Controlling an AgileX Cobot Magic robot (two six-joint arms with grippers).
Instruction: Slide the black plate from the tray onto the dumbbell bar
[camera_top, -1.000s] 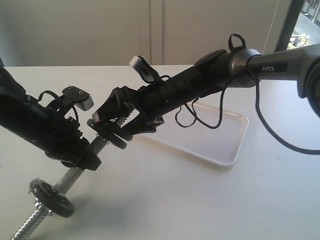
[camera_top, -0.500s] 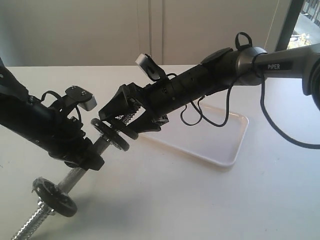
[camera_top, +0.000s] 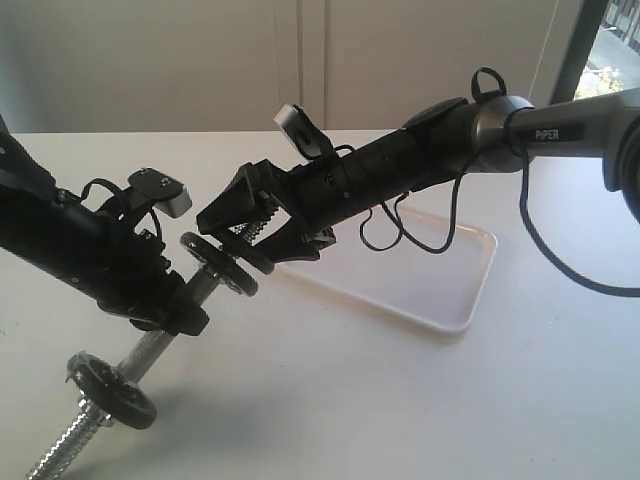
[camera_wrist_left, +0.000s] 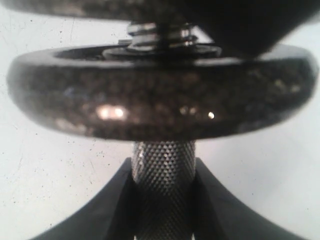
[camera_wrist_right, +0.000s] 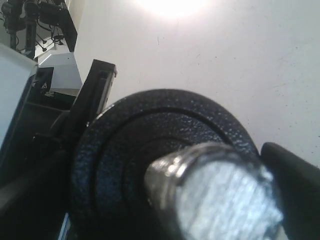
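Observation:
The dumbbell bar (camera_top: 150, 350) slants up from the lower left, and my left gripper (camera_top: 182, 312) is shut on its knurled shaft (camera_wrist_left: 163, 170). The black plate (camera_top: 218, 265) sits threaded on the bar just above that grip, and its rim fills the left wrist view (camera_wrist_left: 160, 95). My right gripper (camera_top: 230, 242) holds a second black plate by its rim, around the bar's threaded end (camera_wrist_right: 220, 195) right behind the first (camera_wrist_right: 125, 150). The white tray (camera_top: 440, 290) lies empty on the table beyond.
Another black disc (camera_top: 110, 392) sits near the bar's lower end, by the front left of the table. Loose cable loops (camera_top: 400, 235) hang under the right arm above the tray.
My right gripper has drawn back a little up and to the right along the bar end, still closed on the second plate's rim. The plate stays on the bar. The left arm has barely shifted.

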